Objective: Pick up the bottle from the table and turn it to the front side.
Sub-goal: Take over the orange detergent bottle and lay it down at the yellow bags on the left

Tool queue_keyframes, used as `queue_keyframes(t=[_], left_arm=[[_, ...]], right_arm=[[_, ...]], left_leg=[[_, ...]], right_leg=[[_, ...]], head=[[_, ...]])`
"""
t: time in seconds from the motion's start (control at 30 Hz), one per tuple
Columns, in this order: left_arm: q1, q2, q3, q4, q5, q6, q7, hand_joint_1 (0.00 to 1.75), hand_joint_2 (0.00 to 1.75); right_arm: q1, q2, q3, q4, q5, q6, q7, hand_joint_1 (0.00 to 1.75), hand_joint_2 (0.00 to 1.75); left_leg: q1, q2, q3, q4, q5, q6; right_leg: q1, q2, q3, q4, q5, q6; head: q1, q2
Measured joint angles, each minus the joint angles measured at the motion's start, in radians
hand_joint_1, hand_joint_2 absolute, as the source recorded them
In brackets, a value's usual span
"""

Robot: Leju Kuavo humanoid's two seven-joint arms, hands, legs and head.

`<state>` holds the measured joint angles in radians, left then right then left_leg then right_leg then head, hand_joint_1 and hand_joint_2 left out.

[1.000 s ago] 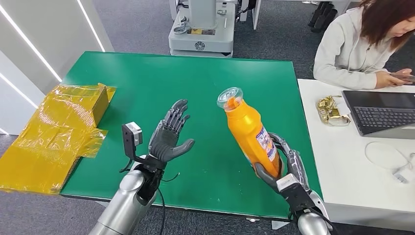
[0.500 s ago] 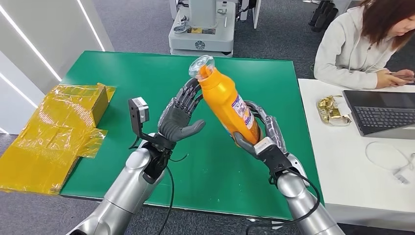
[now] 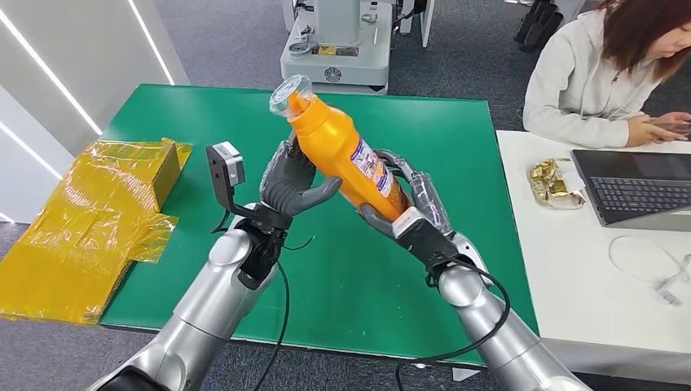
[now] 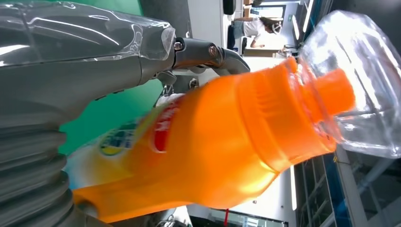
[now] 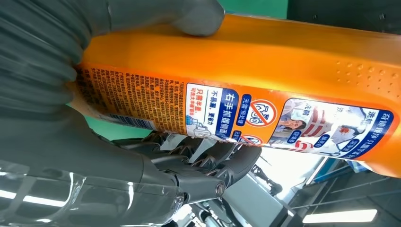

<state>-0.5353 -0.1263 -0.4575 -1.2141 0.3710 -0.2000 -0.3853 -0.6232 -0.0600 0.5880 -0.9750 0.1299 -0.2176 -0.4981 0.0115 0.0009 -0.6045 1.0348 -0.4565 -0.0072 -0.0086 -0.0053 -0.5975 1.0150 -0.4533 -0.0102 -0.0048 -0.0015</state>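
Bottle: I see the orange bottle (image 3: 342, 155) up off the green table (image 3: 212, 122), tilted w/ its clear cap (image 3: 291, 93) toward the far left and its base low at the right hand. Printed label strip faces up/right in head view.
Bottle close-up: left wrist cam shows the bottle (image 4: 208, 156) neck, the orange nozzle under the clear cap (image 4: 359, 85), plus a red/yellow logo on the body. Right wrist cam shows the bottle (image 5: 246, 80) back label w/ small print and red warning icons.
Right hand: right hand (image 3: 407, 213) grips the bottle's lower part, thumb on the near side, fingers wrapped round the far side. In right wrist cam the thumb (image 5: 189, 16) presses on the orange wall, dark fingers (image 5: 222, 165) curl on the other side.
Left hand: left hand (image 3: 292, 189) is raised just beside the bottle's upper body, palm toward it, thumb out toward the bottle. Fingers go behind the bottle, so can't tell if it's touching or holding.
Table: yellow film-wrapped box (image 3: 90, 220) lies at the left edge, partly hanging over.
Surroundings: white desk (image 3: 570, 269) on the right w/ a laptop (image 3: 640, 186); a person (image 3: 603, 73) in a light hoodie sits behind it.
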Motion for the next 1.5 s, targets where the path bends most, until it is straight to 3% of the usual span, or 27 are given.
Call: queue_keyframes(t=[0.37, 0.5, 1.03, 1.17, 1.37, 1.5], left_arm=[[-0.019, -0.005, 0.000, 0.005, 0.004, 0.012, 0.003, 0.00, 1.75], [-0.023, -0.005, 0.000, 0.005, 0.023, 0.006, 0.027, 1.75, 1.75], [-0.019, -0.003, -0.020, 0.005, 0.089, -0.052, 0.054, 1.75, 1.75], [-0.014, -0.003, -0.023, 0.005, 0.091, -0.060, 0.054, 1.75, 1.75], [-0.019, 0.000, -0.038, 0.006, -0.008, -0.007, 0.030, 1.75, 1.75], [-0.045, 0.017, -0.043, 0.007, -0.299, 0.181, -0.026, 1.75, 1.75]], right_arm=[[-0.011, 0.005, 0.045, 0.006, 0.029, -0.006, 0.022, 1.75, 1.75], [-0.020, 0.007, 0.058, 0.017, 0.039, -0.009, 0.036, 1.75, 1.75], [0.006, -0.001, 0.071, 0.027, 0.017, -0.042, 0.023, 1.75, 1.75], [0.018, -0.005, 0.075, 0.022, 0.016, -0.045, 0.023, 0.06, 1.75], [0.036, -0.011, 0.080, 0.013, -0.011, -0.038, 0.018, 0.00, 1.75], [0.075, -0.034, 0.073, -0.013, -0.048, -0.027, 0.008, 0.00, 1.75]], left_leg=[[0.000, 0.000, 0.000, 0.000, 0.000, 0.000], [0.000, 0.000, 0.000, 0.000, 0.000, 0.000], [0.000, 0.000, 0.000, 0.000, 0.000, 0.000], [0.000, 0.000, 0.000, 0.000, 0.000, 0.000], [0.000, 0.000, 0.000, 0.000, 0.000, 0.000], [0.000, 0.000, 0.000, 0.000, 0.000, 0.000]], right_leg=[[0.000, 0.000, 0.000, 0.000, 0.000, 0.000], [0.000, 0.000, 0.000, 0.000, 0.000, 0.000], [0.000, 0.000, -0.001, 0.000, 0.000, 0.000], [0.000, 0.001, -0.001, 0.000, 0.000, 0.000], [0.000, 0.000, -0.001, 0.000, 0.000, 0.000], [0.000, 0.001, -0.001, 0.000, 0.000, 0.000]], head=[[0.000, 0.000], [0.000, 0.000], [0.000, 0.000], [0.000, 0.000], [0.000, 0.000], [0.000, 0.000]])
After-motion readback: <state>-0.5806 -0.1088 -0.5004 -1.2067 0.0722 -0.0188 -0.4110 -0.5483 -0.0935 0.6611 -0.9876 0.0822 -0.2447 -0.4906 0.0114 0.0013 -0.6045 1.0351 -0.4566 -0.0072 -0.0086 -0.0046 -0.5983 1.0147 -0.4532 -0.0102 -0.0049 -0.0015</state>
